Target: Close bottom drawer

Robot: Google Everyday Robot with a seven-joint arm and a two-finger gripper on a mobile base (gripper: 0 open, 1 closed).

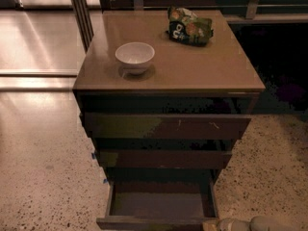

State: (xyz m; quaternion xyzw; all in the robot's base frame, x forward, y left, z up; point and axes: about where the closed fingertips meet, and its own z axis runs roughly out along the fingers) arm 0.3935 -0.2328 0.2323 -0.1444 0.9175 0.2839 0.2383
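Observation:
The bottom drawer (159, 205) of the dark brown cabinet stands pulled out toward me, its dull grey-brown floor bare and its front edge along the lower border of the view. The middle drawer front (163, 159) and the wide top drawer front (166, 126) with pale scratches sit above it, each stepped out a little. My gripper (215, 224) is at the bottom right, right at the right end of the bottom drawer's front edge, with the pale arm trailing off to the right. Most of the gripper is cut off by the frame.
On the cabinet top (211, 66) stand a white bowl (135, 57) at the left and a green snack bag (189, 27) at the back right. Speckled floor lies on both sides. A metal post (81, 13) rises behind the cabinet at the left.

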